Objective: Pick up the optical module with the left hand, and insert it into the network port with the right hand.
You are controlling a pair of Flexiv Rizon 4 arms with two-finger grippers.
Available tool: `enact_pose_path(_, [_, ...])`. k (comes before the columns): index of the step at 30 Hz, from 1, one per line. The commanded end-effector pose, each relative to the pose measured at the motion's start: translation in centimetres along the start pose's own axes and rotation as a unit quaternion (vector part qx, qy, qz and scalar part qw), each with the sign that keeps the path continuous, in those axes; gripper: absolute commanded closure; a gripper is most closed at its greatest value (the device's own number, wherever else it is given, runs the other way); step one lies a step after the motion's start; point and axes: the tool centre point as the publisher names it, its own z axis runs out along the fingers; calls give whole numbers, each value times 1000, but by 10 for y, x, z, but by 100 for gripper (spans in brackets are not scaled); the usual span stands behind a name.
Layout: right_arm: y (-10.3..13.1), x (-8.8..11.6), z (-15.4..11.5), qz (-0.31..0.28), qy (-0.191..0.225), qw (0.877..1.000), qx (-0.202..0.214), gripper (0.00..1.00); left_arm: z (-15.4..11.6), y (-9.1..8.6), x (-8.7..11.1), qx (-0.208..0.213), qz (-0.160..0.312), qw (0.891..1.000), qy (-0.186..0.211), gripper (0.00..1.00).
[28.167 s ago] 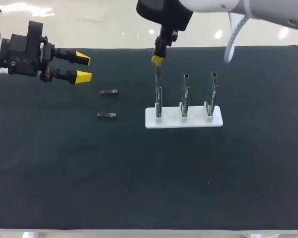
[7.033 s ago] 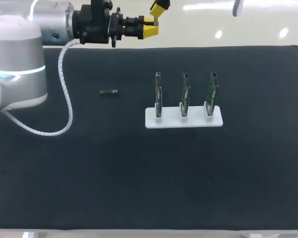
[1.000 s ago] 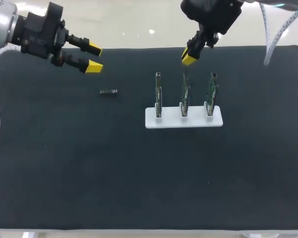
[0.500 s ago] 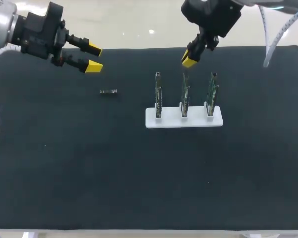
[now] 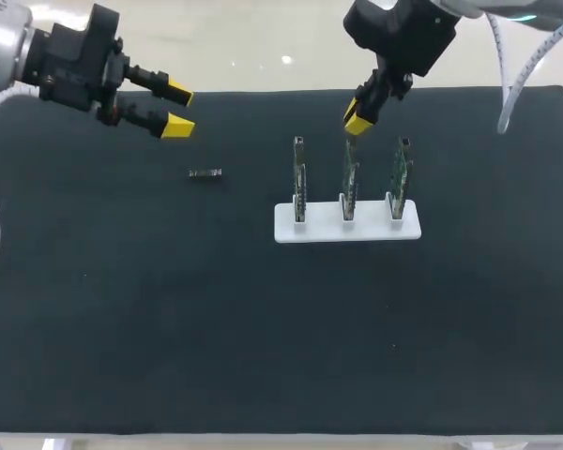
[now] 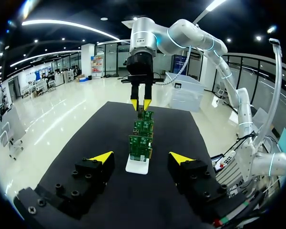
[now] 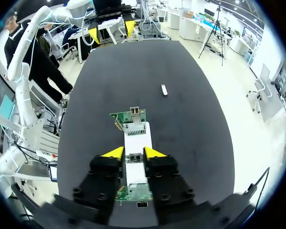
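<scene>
The 1 optical module (image 5: 205,173) in plain sight lies flat on the dark worktop (image 5: 169,328), well apart from the white base (image 5: 324,232) that holds 3 upright boards. The left claw (image 5: 178,110) hangs spread and empty above and just behind the module.

The right claw (image 5: 357,119) sits directly over the middle board (image 5: 350,178), close above the network port (image 5: 351,144) at its top edge. Whether it grips a module I cannot tell.

The step in hand looks like an insertion at that middle port. To do it well, the claw should come down straight along the board's plane, with the module's long axis in line with the port opening. The boards are thin and stand only in slots, so any sideways push would likely tilt one or shift the base. The push should be gentle and stop once the module seats. The neighbouring boards on either side stand near, leaving little room.
</scene>
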Motion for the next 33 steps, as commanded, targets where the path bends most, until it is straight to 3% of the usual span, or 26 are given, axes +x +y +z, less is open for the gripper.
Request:
enact_pose_path(1, [1, -7, -8, 0, 4, 1000, 4, 0, 1, 1, -1, 1, -1, 1000, 2, 0])
enact_pose_path(10, [6, -19, -28, 2, 15, 1000, 26, 0, 1, 1, -1, 1, -1, 1000, 2, 0])
enact_pose_path(12, [6, -21, -31, -1, 15, 999, 32, 100, 1, 1, -1, 1, -1, 1000, 2, 0])
enact_pose_path(33, [-4, -14, -9, -5, 14, 1000, 17, 100, 1, 1, -1, 1, -1, 1000, 2, 0])
